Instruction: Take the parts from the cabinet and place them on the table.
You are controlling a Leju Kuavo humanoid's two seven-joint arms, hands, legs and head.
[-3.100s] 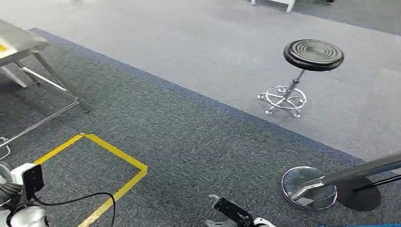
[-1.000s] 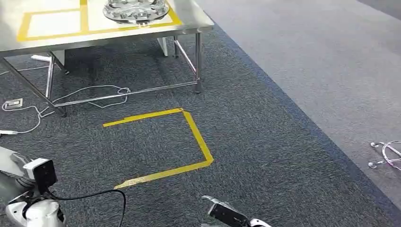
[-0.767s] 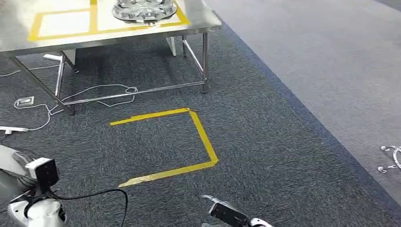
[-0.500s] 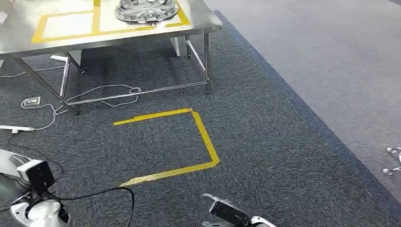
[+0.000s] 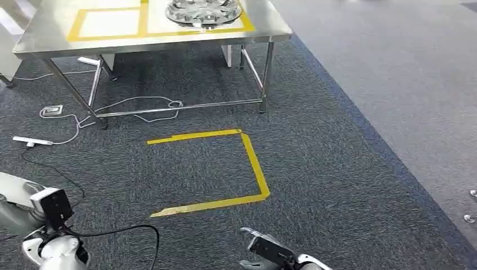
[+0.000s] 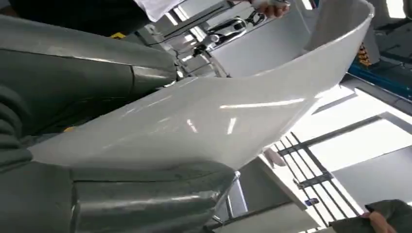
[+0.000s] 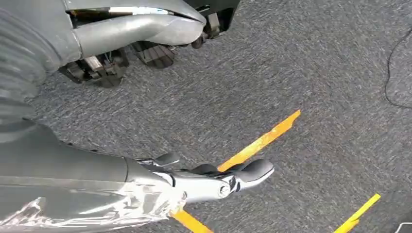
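Facing the steel surface from across the carpet, one silvery round part already lying flat inside its far yellow square, the neighbouring square awaiting delivery. Gripping a white curved part in the left hand, long axis stretching away from the wrist, fingers hidden. Hanging the right hand over the yellow tape, fingers curling loosely around nothing.
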